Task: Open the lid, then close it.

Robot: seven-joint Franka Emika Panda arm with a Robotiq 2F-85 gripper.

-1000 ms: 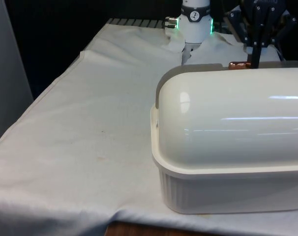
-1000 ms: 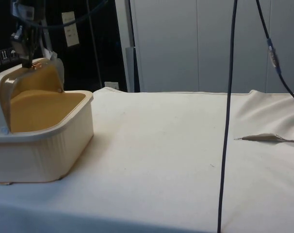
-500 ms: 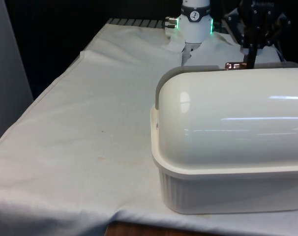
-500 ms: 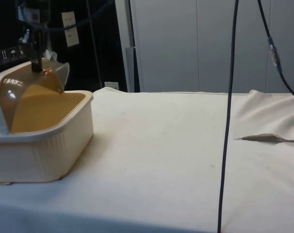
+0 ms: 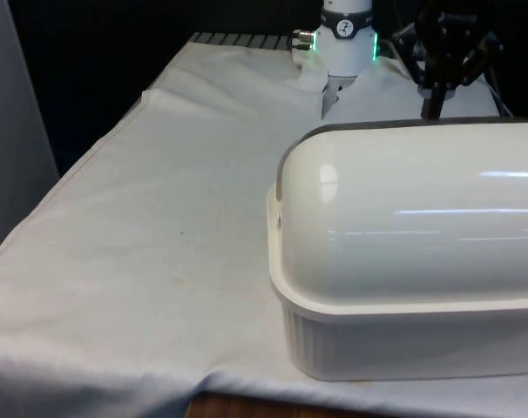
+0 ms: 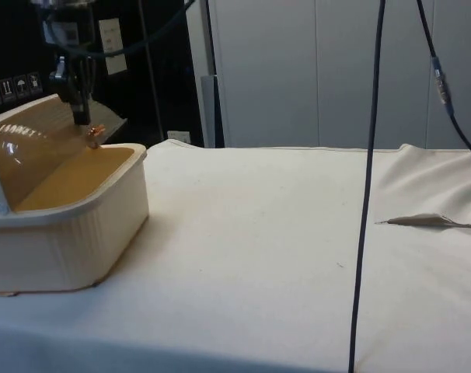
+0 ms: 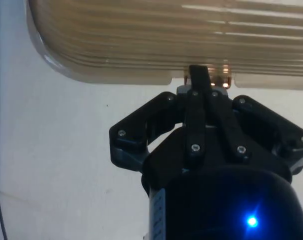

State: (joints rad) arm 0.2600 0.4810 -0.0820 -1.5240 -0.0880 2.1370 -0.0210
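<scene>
A cream bread box stands at the front view's right, its rounded back turned towards that camera. From the side, the lid looks translucent brown and its leading edge lies low, near the base's rim. A small copper handle sits on that edge. My black gripper comes down from above, shut on the handle. In the wrist view the gripper meets the ribbed lid at the copper handle. In the front view the gripper rises behind the box.
White cloth spreads wide to the front view's left of the box. A black cable hangs down across the side view, and a raised fold of cloth lies beyond it. The robot's base stands at the far end.
My gripper has moved down and towards the robot's end with the handle. The lid has rolled further over the box, and the handle has dropped behind it in the front view.
</scene>
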